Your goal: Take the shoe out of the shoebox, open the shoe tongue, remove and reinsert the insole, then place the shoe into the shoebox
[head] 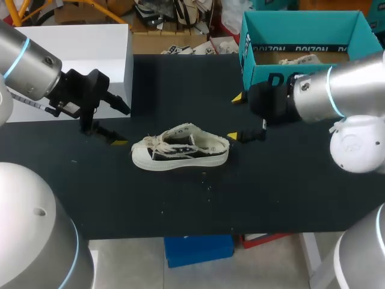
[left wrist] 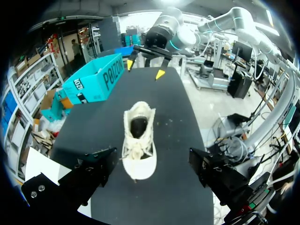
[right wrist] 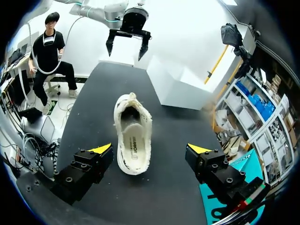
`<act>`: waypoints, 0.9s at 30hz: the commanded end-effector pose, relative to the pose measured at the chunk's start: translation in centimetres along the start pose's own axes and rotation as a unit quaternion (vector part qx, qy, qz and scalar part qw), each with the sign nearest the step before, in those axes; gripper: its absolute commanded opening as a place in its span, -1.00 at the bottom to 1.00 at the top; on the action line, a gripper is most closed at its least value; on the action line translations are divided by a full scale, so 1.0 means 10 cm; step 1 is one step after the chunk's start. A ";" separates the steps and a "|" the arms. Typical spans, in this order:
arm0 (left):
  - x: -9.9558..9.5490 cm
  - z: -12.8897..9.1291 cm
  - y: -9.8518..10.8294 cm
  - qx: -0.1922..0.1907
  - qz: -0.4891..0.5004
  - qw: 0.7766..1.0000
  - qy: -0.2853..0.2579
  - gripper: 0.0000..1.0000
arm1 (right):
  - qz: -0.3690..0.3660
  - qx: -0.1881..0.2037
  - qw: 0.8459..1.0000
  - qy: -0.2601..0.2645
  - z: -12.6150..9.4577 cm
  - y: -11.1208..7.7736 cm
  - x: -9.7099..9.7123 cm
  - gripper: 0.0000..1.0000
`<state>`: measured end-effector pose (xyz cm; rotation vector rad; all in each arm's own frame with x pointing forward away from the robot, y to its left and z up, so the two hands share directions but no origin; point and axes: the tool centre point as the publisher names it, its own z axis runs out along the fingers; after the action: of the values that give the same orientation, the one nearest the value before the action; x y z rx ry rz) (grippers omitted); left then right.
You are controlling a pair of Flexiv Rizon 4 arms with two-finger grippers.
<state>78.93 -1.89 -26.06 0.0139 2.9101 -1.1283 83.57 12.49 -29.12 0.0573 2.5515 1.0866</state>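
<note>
- Canvas, cream and frayed at the edges, with a black side panel and a thick white rubber sole: in the head view the shoe (head: 180, 147) stands upright on the matte black table (head: 271, 192). It is out of the box (head: 301, 21) and lies lengthwise between my arms, toe to my left, heel to my right. I judge that layout suits the tongue step, with one arm at each end.
- In the same view, my left gripper (head: 123, 126) hangs off the toe with its fingers spread and nothing between them. My right gripper (head: 234, 117) is spread and empty too, its nearer yellow tip just beside the heel. It does not touch. The box is teal cardboard, open-topped, behind my right arm. Something pale lies inside that I cannot identify.
- In the left wrist view, the shoe (left wrist: 139, 140) points its rounded toe at the left gripper (left wrist: 152, 157), whose wide black fingers sit apart from it on either side. The cream laces (left wrist: 138, 150) bunch loosely over the tongue, and the dark mouth opens behind them. The right gripper (left wrist: 144, 65) hangs past the heel, with the box (left wrist: 96, 79) beside it.
- In the right wrist view, I look into the shoe (right wrist: 133, 136) from the heel. The insole (right wrist: 132, 140) lies flat and pale inside, so I judge its removal is not yet done. The right gripper (right wrist: 150, 149) stands wide, clear of the heel. The left gripper (right wrist: 127, 42) is splayed beyond the toe.
</note>
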 end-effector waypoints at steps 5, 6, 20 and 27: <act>0.00 0.02 0.01 0.000 0.001 1.000 -0.002 1.00 | 0.000 -0.037 0.997 0.070 0.08 -0.09 0.01 1.00; 0.00 0.02 0.01 0.000 0.001 1.000 -0.002 1.00 | 0.000 -0.037 0.997 0.070 0.08 -0.09 0.01 1.00; 0.00 0.02 0.01 0.000 0.001 1.000 -0.002 1.00 | 0.014 -0.059 0.997 0.037 0.13 -0.21 -0.08 1.00; 0.00 0.02 0.01 0.000 0.001 1.000 -0.002 1.00 | 0.031 -0.079 0.996 0.031 0.27 -0.32 -0.10 1.00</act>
<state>78.93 -1.90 -26.05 0.0138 2.9103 -1.1279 85.65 11.51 -31.71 0.0633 2.5526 1.2911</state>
